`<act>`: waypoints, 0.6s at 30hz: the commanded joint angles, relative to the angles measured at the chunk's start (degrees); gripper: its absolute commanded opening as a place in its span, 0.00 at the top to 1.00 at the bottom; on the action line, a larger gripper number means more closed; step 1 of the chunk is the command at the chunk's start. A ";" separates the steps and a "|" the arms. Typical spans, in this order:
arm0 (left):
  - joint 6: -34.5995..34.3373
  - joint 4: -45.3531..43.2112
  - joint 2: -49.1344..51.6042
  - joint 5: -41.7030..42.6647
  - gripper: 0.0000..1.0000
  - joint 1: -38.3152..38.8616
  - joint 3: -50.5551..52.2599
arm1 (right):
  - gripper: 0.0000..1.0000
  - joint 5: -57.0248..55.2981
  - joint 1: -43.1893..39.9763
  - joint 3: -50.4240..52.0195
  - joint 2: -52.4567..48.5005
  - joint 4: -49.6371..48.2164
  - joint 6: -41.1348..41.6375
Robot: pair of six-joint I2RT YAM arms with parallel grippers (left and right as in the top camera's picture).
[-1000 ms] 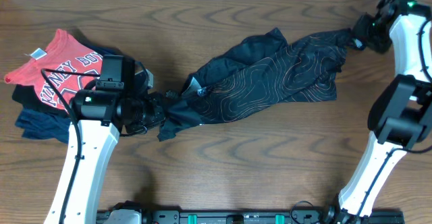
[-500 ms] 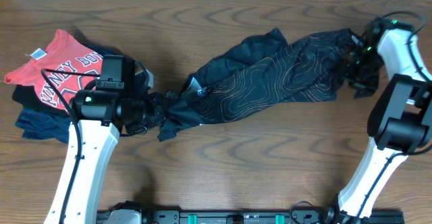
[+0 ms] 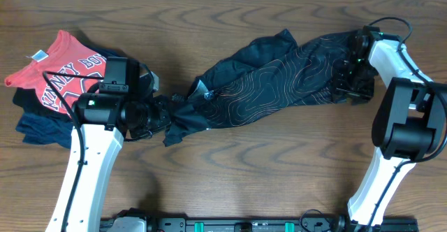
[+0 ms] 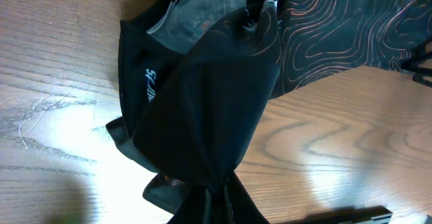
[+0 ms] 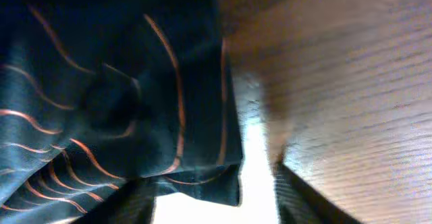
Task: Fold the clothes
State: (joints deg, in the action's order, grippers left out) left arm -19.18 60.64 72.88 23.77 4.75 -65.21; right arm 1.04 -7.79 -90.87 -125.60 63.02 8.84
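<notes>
The black jersey (image 3: 279, 82) with thin orange contour lines lies stretched slantwise across the table, bunched at its left end. My left gripper (image 3: 159, 117) is shut on that bunched end; in the left wrist view the cloth (image 4: 202, 102) gathers into the jaws (image 4: 216, 210) and hides the fingers. My right gripper (image 3: 355, 78) sits at the jersey's right end. In the right wrist view its fingers (image 5: 304, 197) stand apart, open, with the jersey's hem (image 5: 202, 177) lying between them beside a bright gap.
A red T-shirt with white letters (image 3: 59, 75) lies on a navy shirt (image 3: 42, 127) at the far left, just behind my left arm (image 3: 91, 155). Bare wooden table (image 3: 279, 162) extends in front of the jersey.
My right gripper has come down and left from the table's far right corner onto the jersey's right end, its jaws narrowing. The left gripper and its hold are unchanged.
</notes>
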 commanded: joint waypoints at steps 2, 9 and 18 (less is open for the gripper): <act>1.16 0.15 0.11 -0.46 0.94 -0.20 0.61 | 0.70 2.93 1.36 2.05 -2.64 -1.36 0.79; 1.16 0.15 0.11 -0.46 0.94 -0.20 0.61 | 0.99 3.04 1.46 2.01 -2.49 -1.20 0.85; 1.25 -0.96 -0.28 -4.04 0.94 -0.52 -1.62 | 0.99 2.82 -2.40 -2.49 9.40 6.54 0.70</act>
State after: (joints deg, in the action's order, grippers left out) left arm -19.16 60.16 72.88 22.11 4.69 -65.23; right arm 3.40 -7.86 -90.91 -124.14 68.62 9.82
